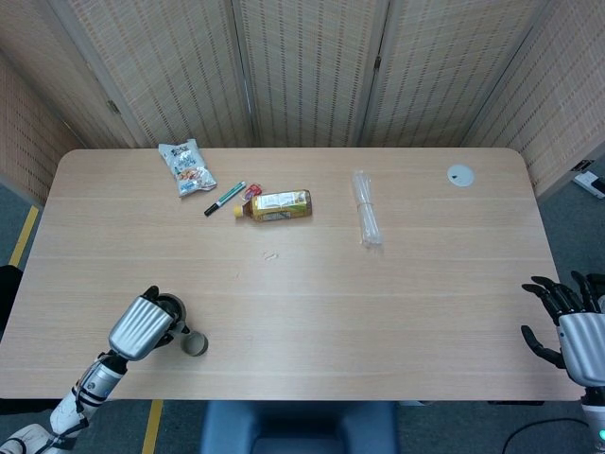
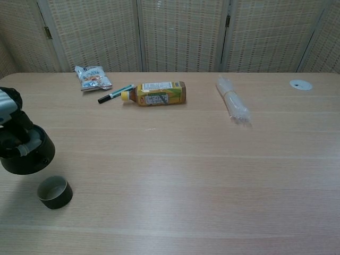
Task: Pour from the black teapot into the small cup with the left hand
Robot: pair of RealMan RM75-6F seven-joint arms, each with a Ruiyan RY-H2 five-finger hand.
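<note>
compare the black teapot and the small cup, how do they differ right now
The black teapot is larger and held by the left hand, tipped above the table; the small cup is smaller, olive-coloured, standing upright and free on the table. Both are round, dark vessels at the near left edge.

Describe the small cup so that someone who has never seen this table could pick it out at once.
Start at the wooden table's near left corner, where the left hand holds the black teapot. The small cup stands just beside and below the teapot, toward the front edge. It is a low, round, dark olive cup, open on top with a paler inside, and the only empty vessel there.
</note>
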